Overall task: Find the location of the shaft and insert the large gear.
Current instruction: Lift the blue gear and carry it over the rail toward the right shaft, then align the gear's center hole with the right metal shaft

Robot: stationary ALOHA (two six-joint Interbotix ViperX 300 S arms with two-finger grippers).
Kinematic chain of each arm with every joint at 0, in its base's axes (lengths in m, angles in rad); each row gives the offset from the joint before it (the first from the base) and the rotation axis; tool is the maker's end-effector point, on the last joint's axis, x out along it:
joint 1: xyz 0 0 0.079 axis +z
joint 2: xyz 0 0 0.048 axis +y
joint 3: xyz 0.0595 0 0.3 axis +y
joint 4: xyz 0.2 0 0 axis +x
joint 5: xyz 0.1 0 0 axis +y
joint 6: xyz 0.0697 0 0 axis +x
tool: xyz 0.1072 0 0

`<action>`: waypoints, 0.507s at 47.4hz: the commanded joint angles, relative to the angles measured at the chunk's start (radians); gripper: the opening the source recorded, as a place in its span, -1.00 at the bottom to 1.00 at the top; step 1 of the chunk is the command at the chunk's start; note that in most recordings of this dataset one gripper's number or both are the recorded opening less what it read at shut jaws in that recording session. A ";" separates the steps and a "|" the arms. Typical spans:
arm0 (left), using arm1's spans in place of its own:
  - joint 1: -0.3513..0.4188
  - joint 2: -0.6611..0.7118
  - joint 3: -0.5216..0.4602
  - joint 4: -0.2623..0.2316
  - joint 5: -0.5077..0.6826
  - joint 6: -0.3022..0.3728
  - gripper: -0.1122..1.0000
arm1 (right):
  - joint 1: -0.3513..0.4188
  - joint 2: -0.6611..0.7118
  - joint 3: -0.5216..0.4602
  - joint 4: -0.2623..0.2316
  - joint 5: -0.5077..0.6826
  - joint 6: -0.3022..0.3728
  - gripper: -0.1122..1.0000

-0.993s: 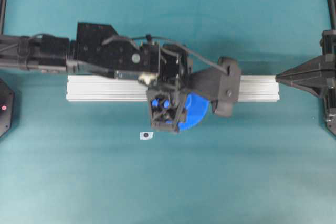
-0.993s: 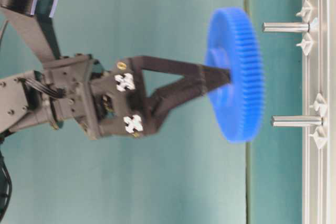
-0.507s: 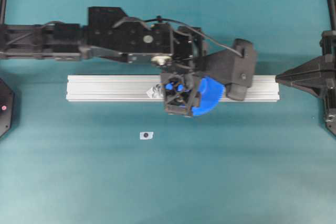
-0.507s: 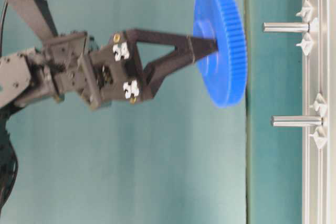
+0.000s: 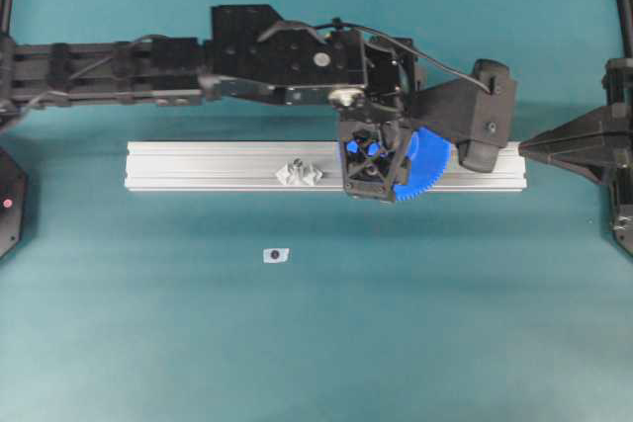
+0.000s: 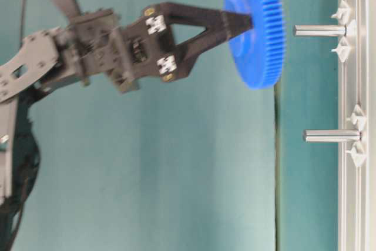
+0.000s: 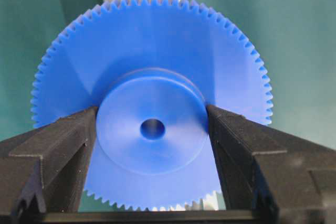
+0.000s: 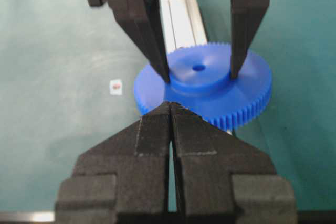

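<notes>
My left gripper (image 5: 374,160) is shut on the raised hub of the large gear (image 5: 427,167), a bright blue toothed disc, and holds it flat above the aluminium rail (image 5: 218,165). In the table-level view the gear (image 6: 258,33) hangs a short gap off the tip of the shaft (image 6: 320,30), roughly in line with it. The shaft is hidden under the gear in the overhead view. In the left wrist view both fingers (image 7: 63,145) press the hub around the central hole (image 7: 152,129). My right gripper (image 5: 526,148) is shut and empty just off the rail's right end.
A second silvery pin (image 6: 332,136) with diamond mounts (image 5: 300,173) stands further along the rail, uncovered. A small white tag with a dark dot (image 5: 276,255) lies on the teal table in front of the rail. Black frame posts stand at the table's left and right edges.
My left arm has carried the gear rightward along the rail and back over it, from beside the uncovered pin to above the other pin. The right gripper has not moved.
</notes>
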 commanded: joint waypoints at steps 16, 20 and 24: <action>0.017 0.038 -0.095 0.003 0.052 0.020 0.47 | -0.012 -0.003 -0.009 0.000 -0.006 0.008 -0.84; 0.017 0.043 -0.098 0.003 0.055 0.026 0.47 | -0.012 -0.002 -0.009 0.002 -0.005 0.008 -0.84; 0.018 0.049 -0.098 0.003 0.058 0.028 0.47 | -0.012 -0.002 -0.011 0.002 -0.005 0.008 -0.84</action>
